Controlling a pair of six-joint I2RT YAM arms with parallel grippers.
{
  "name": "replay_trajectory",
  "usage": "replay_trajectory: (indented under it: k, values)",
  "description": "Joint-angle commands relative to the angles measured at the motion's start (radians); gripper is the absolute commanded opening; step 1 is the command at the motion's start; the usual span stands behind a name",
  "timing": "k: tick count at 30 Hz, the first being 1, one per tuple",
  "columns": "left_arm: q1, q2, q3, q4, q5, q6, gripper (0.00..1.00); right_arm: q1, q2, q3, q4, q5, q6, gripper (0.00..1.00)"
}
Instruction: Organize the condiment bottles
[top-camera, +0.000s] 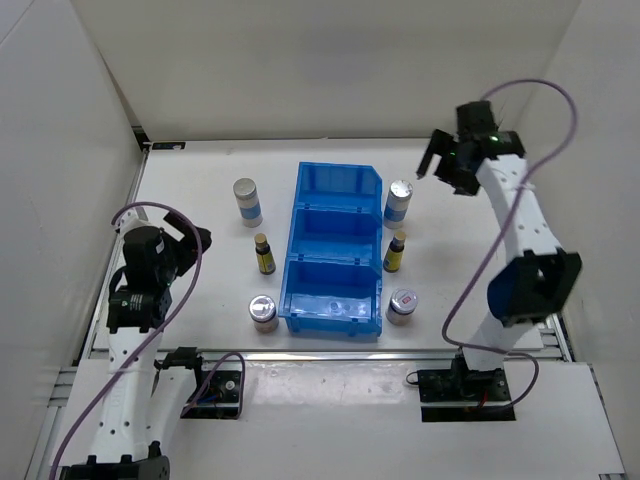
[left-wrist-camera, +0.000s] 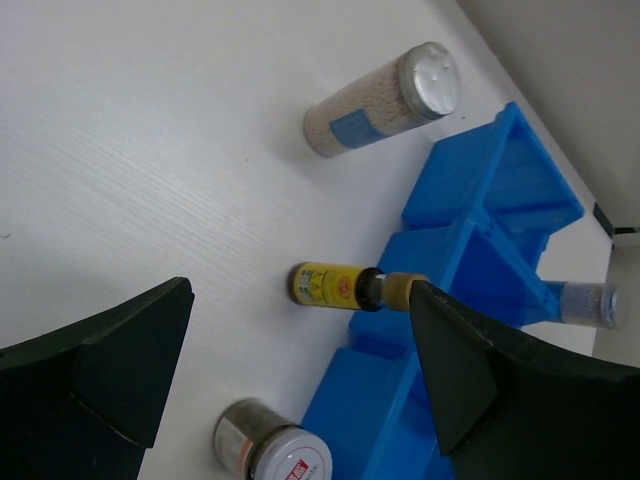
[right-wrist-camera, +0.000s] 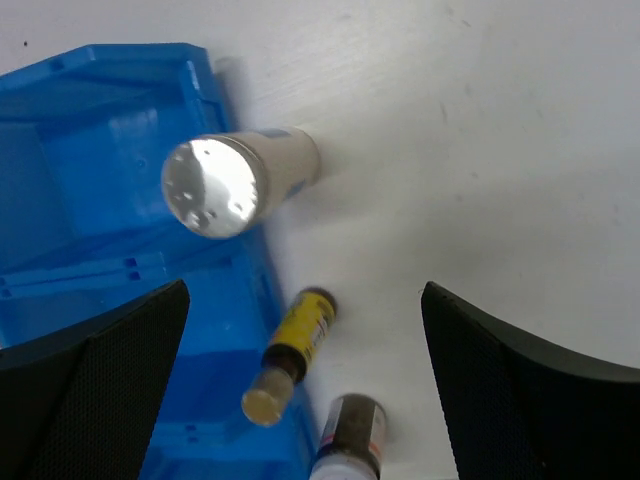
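Note:
Six condiment bottles stand on the table, three on each side of the blue bin (top-camera: 300, 215). Left side: a white blue-banded cylinder (top-camera: 246, 201), a slim yellow-labelled bottle (top-camera: 264, 254) and a squat silver-lidded jar (top-camera: 263, 312). Right side: a white cylinder (top-camera: 398, 201), a slim bottle (top-camera: 395, 251) and a jar (top-camera: 401, 305). My left gripper (top-camera: 192, 236) is open and empty, left of the slim bottle (left-wrist-camera: 330, 285). My right gripper (top-camera: 445, 165) is open and empty, raised to the right of the white cylinder (right-wrist-camera: 235, 183).
The blue bin (left-wrist-camera: 480, 250) has three compartments with no bottles in them. White walls enclose the table at the back and at both sides. Cables loop from both arms.

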Motion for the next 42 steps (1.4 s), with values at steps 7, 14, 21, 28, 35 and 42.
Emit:
replay_trajectory:
  k: [7, 14, 21, 28, 35, 42]
  values:
    - [0.035, 0.007, -0.021, 0.005, -0.088, 0.027, 1.00, 0.216, 0.409, 0.410, -0.146, 0.222, -0.170, 1.00]
    - [0.035, 0.007, 0.021, 0.005, -0.063, 0.123, 1.00, 0.228, 0.547, 0.469, -0.155, 0.213, -0.170, 1.00]
    - [0.076, 0.007, 0.012, 0.005, -0.060, 0.133, 1.00, 0.237, 0.587, 0.478, -0.155, 0.188, -0.170, 0.73]
    - [0.101, 0.007, 0.002, 0.005, -0.060, 0.170, 1.00, 0.246, 0.478, 0.525, -0.155, 0.274, -0.150, 0.31]
    - [0.101, 0.016, 0.002, 0.014, -0.060, 0.190, 1.00, 0.340, 0.412, 0.573, -0.043, 0.233, -0.187, 0.20]
    - [0.101, 0.016, 0.002, 0.014, -0.049, 0.199, 1.00, 0.406, 0.556, 0.693, -0.031, 0.148, -0.188, 0.20]
